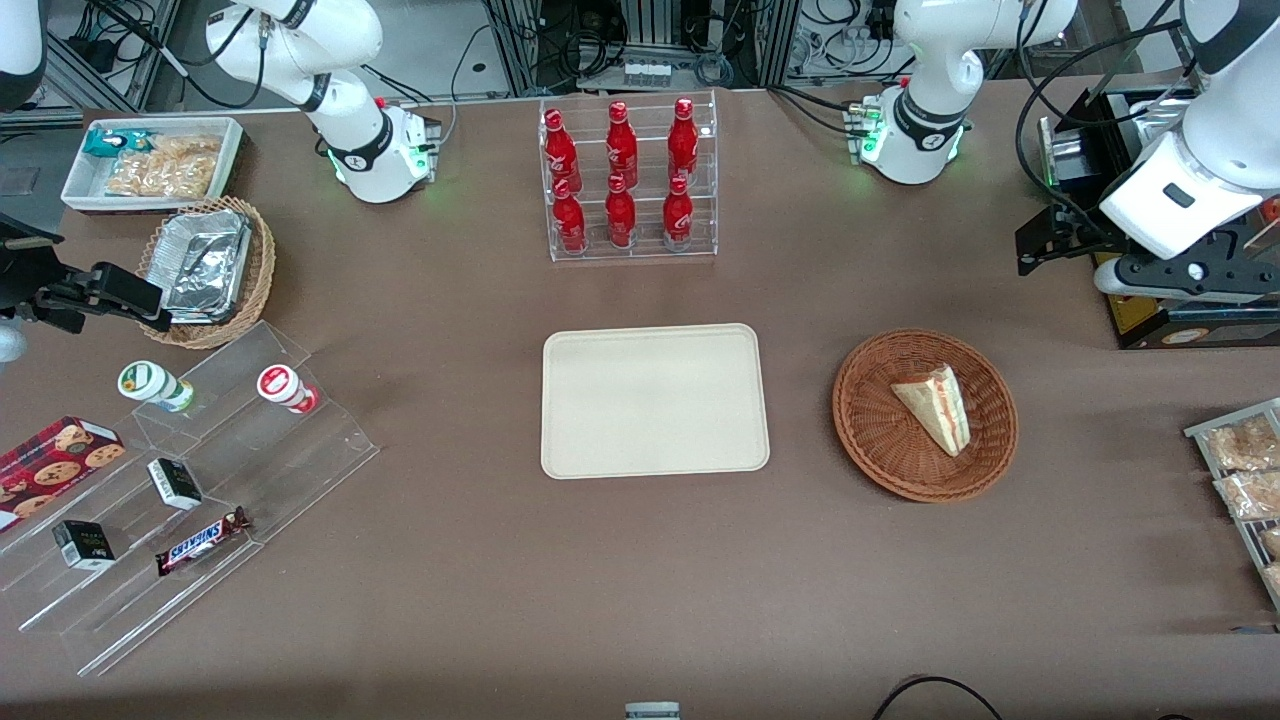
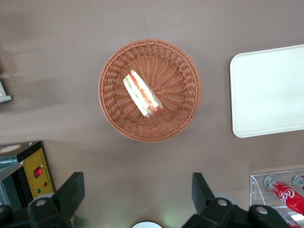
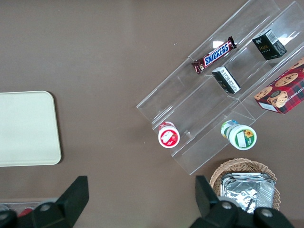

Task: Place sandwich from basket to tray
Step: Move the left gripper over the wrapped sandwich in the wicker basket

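Approach step — gripper [image 2: 135, 192] hangs high above table, fingers spread, empty. Sandwich [image 2: 142, 93] sits in basket [image 2: 114, 114]; next it needs descent w/ jaws straddling wedge, then over to tray [image 2: 270, 90]

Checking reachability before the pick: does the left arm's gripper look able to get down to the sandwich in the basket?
Probably yes. The gripper hangs open above the table beside the basket, and the sandwich lies uncovered in it with nothing over it. The tray is apart from the basket.

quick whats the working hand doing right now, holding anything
Left hand: open, holding nothing, up above the table; the sandwich lies in the basket.
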You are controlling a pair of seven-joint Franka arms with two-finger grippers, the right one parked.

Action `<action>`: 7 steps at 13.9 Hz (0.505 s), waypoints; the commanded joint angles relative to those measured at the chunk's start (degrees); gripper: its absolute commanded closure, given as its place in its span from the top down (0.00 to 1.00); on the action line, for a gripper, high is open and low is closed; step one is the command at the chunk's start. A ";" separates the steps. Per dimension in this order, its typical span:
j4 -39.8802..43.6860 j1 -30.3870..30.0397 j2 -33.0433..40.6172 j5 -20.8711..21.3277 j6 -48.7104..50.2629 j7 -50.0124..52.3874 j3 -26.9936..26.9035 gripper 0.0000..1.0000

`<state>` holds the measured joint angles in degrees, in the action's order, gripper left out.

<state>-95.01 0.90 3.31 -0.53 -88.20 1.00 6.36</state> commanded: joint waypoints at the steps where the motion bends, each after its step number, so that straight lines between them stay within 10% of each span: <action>1: 1.32 -0.20 -1.63 -0.44 -0.82 -0.65 0.15 1.00; 7: -4.03 -0.02 -3.92 -0.96 -2.49 -1.36 0.23 1.00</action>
<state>-97.37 0.97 0.74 -0.68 -89.12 0.48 6.49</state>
